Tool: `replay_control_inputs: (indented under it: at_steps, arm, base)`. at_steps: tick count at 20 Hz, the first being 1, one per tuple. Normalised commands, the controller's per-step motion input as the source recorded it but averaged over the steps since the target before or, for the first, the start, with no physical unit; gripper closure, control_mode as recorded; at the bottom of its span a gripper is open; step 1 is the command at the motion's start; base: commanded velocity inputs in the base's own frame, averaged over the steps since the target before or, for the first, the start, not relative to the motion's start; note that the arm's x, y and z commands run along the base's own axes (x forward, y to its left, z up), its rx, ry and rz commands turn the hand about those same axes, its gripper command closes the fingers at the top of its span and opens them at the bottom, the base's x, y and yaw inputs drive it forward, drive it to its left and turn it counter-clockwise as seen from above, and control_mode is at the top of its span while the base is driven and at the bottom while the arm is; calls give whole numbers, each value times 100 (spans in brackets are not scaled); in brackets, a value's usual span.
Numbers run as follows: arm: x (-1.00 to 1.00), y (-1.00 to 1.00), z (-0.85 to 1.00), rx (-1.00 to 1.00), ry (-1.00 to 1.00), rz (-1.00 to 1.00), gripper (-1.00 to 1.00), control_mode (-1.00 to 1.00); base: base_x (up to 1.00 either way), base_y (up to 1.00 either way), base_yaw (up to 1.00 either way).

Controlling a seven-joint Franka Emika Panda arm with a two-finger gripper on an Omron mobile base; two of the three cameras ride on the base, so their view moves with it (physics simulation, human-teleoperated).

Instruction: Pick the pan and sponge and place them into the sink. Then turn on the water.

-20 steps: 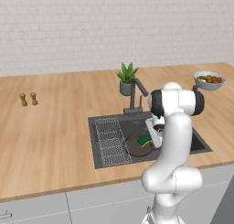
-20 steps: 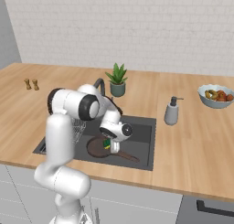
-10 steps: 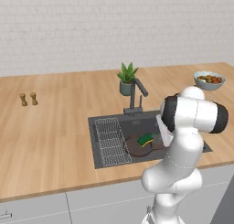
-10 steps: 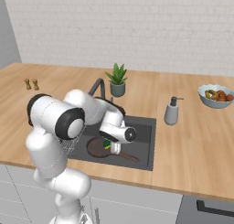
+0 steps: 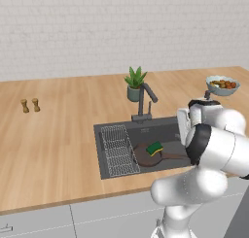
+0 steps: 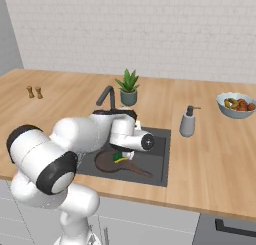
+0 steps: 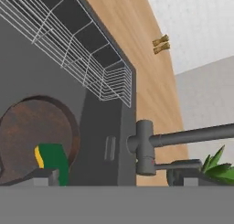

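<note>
The dark pan [image 5: 146, 156] lies on the floor of the sink [image 5: 165, 131], and the green-and-yellow sponge [image 5: 154, 148] rests on the pan's right part. The right base view shows the pan [image 6: 106, 162] with its handle pointing right, the sponge [image 6: 119, 157] just under my hand. My gripper [image 7: 114, 178] hangs low over the sink [image 6: 158, 150], open, with nothing between its fingertips [image 7: 45, 176]. In the hand view the pan [image 7: 32, 127] and sponge [image 7: 55, 159] sit lower left and the dark faucet [image 7: 183, 137] reaches right. No stream falls from the faucet [image 5: 142, 102].
A wire rack [image 5: 119, 149] fills the sink's left side. A potted plant [image 5: 134, 84] stands behind the faucet. A soap dispenser [image 6: 188, 123] and a fruit bowl [image 5: 222, 85] are to the right, two small shakers [image 5: 30, 105] far left on the wooden counter.
The arm's elbow has moved down and back, and the hand still hangs just over the sponge. Pan and sponge lie as before.
</note>
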Motion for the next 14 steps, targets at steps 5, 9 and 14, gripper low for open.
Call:
replay_control_inputs:
  at_steps: [5,9,14]
  arm:
    - [-21,0,67,17,1,-7,-100,-100]
    - [-7,0,49,23,9,-13,-100,-100]
    - [0,0,25,25,15,-15,-100,-100]
  base:
    - [0,0,0]
    - [0,0,0]
    - [0,0,0]
